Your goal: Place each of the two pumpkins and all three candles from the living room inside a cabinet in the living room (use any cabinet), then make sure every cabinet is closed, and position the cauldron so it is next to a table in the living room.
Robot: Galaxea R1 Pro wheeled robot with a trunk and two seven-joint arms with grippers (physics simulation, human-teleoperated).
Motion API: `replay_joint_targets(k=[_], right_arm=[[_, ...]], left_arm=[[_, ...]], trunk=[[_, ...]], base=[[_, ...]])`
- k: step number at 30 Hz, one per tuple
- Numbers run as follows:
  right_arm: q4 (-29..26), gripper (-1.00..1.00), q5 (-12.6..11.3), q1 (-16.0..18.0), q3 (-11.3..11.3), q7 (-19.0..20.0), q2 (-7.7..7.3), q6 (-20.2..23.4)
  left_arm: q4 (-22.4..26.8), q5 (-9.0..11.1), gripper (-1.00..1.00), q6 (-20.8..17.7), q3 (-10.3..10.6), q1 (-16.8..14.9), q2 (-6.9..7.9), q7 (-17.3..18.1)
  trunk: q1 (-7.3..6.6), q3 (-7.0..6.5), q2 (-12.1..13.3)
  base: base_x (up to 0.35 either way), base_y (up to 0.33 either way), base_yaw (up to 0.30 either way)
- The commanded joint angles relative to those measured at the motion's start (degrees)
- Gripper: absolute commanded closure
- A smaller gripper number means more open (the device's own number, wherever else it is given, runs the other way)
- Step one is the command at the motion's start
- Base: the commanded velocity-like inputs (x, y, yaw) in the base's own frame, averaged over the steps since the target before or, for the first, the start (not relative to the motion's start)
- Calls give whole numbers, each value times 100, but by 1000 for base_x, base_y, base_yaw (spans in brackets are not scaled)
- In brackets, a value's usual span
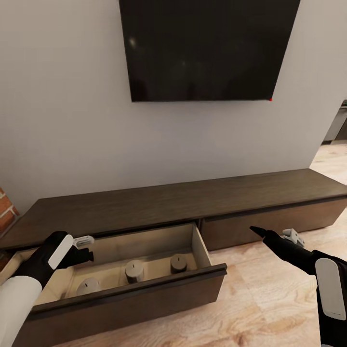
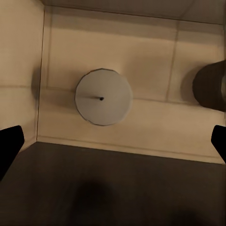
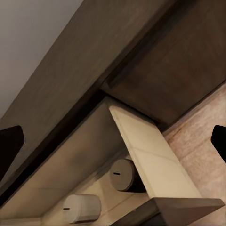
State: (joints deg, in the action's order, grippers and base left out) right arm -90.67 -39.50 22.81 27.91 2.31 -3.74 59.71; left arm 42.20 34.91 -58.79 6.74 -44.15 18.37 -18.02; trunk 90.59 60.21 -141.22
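Head view. Long, low dark brown cabinet [image 1: 193, 200] along a pale wall, beneath a black wall-mounted screen [image 1: 207, 48]. Left drawer [image 1: 144, 289] pulled out, pale wood interior exposed; right drawer front [image 1: 274, 221] flush and closed. Three candles standing upright on the drawer floor, apart from one another: left candle [image 1: 88, 285] near the front panel, middle candle [image 1: 134, 270] further back, right candle [image 1: 178, 263] close to the drawer's right wall. Left gripper [image 1: 83, 250] above the left end of the open drawer, over the left candle, holding nothing; finger spread hard to judge here. Right gripper [image 1: 262, 232] above the light wood floor [image 1: 270, 299], in front of the closed right drawer, well apart from the candles; finger spread not legible from this angle. Strip of red brick [image 1: 6, 207] at the left edge.

Left wrist view. Seen straight down into the drawer: pale round top of the left candle [image 2: 103, 97] with a tiny dark wick, standing on the pale floor near a corner. Part of a second candle [image 2: 210, 87] at the frame edge. Dark fingertips [image 2: 9, 143] at both frame edges, spread wide, nothing between them. Dark drawer front [image 2: 113, 188] across the near side.

Right wrist view. Cabinet top [image 3: 89, 80], closed drawer front [image 3: 183, 61] and the open drawer's pale side wall [image 3: 150, 160]. Two candles inside: one [image 3: 123, 174] against that wall, another [image 3: 81, 208] beside it. Dark fingertips [image 3: 8, 146] at opposite frame edges, parted and empty.
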Motion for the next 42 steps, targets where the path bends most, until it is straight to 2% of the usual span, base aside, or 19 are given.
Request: replay_joint_targets(k=[1,20,42], right_arm=[[-3,-100,21,4,7,24,0,29],[1,-100,25,4,0,24,-3,29],[0,-100,30,6,-29,15,12,29]], left_arm=[[8,60,-100,-9,29,-2,8,-52],[45,60,-100,-17,29,-2,9,-52],[301,60,-100,-93,5,12,15,-52]], trunk=[[-24,-13,39],[-441,-354,801],[-924,-749,1684]], base=[[-4,0,0],[-63,0,0],[-63,0,0]])
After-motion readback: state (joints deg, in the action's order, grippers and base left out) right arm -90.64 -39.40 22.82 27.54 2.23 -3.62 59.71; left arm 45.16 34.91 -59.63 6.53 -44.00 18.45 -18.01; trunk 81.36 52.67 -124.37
